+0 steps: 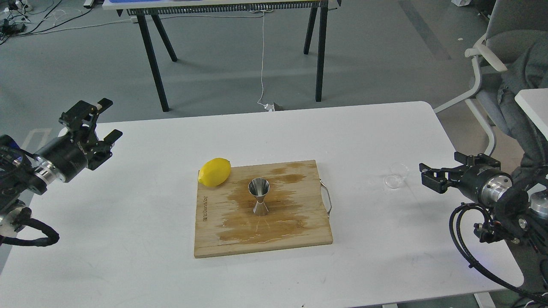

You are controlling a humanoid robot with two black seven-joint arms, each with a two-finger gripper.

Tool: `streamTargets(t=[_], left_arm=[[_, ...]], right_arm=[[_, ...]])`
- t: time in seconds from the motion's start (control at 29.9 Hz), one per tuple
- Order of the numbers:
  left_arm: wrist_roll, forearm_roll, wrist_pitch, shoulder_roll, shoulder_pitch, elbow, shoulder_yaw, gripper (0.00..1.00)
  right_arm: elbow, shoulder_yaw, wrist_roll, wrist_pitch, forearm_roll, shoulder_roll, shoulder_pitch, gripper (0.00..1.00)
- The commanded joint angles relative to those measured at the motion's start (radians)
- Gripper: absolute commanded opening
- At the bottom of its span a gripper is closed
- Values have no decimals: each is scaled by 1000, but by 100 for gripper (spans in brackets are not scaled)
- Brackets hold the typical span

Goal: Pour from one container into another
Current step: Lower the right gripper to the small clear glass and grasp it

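A tiny clear glass cup (396, 175) stands upright on the white table, right of the board. The shiny steel jigger (259, 196) stands upright in the middle of the wet wooden cutting board (222, 231). My right gripper (439, 172) hovers low just right of the cup, open, fingers pointing left toward it and holding nothing. My left gripper (99, 122) is open and empty above the table's far left, well away from both containers.
A yellow lemon (215, 172) rests on the board's back left corner. The board has a metal handle (327, 198) on its right side. A grey chair (505, 64) stands at the back right, black table legs (154, 64) behind.
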Motion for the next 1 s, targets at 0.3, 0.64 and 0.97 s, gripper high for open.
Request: streamTargets(t=[0.3, 0.64, 0.97], left_arm=[[0, 0, 0, -1, 2, 2, 0, 99], [0, 0, 0, -1, 13, 2, 0, 99], [0, 0, 0, -1, 18, 3, 0, 99]], right_arm=[[-117, -73, 0, -2, -11, 60, 23, 97], [-210, -142, 2, -4, -16, 84, 116, 97], [-287, -153, 3, -4, -51, 152, 167, 97]])
